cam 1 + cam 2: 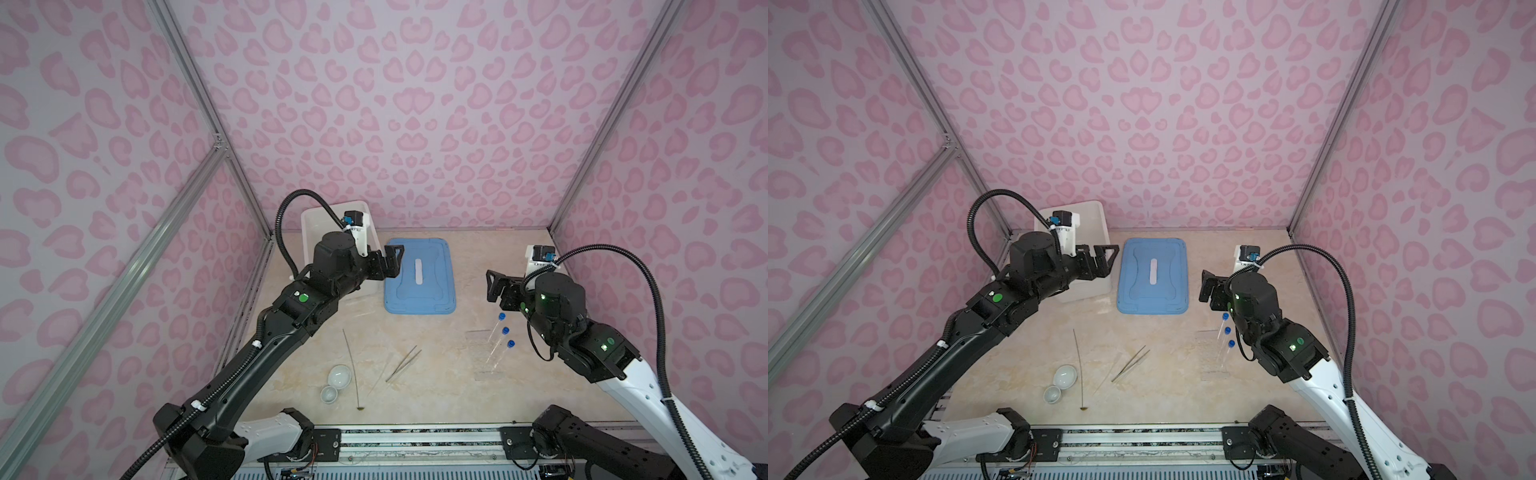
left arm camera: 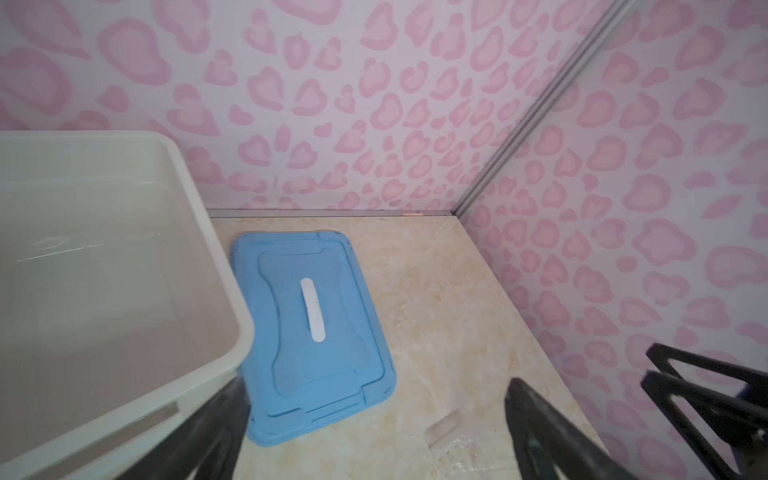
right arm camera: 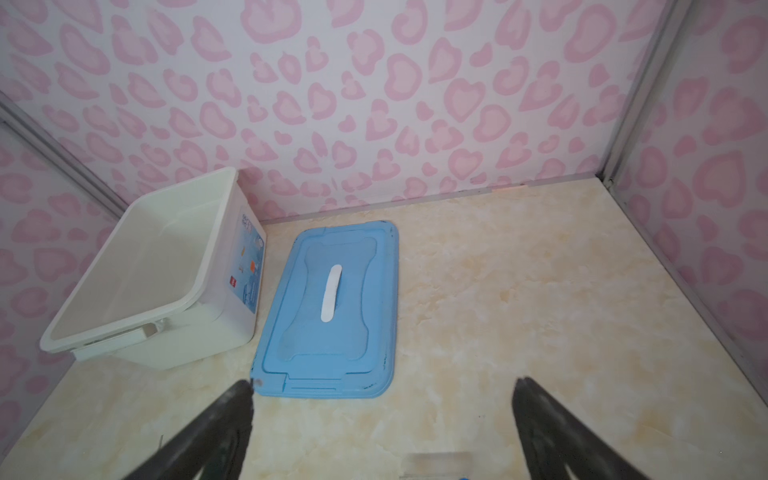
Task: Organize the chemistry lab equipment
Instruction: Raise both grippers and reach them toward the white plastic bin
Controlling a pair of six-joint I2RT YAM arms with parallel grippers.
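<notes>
Marbled tabletop [image 1: 449, 386], left fingers [image 2: 536, 424] and right fingers [image 3: 536, 415] both wide apart, empty

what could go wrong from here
1. The tubes in the clear rack sit right beside the right arm; a swing could topple them.
2. The see-through dropper lies close to the tweezers; a grab might miss it or catch both.
</notes>
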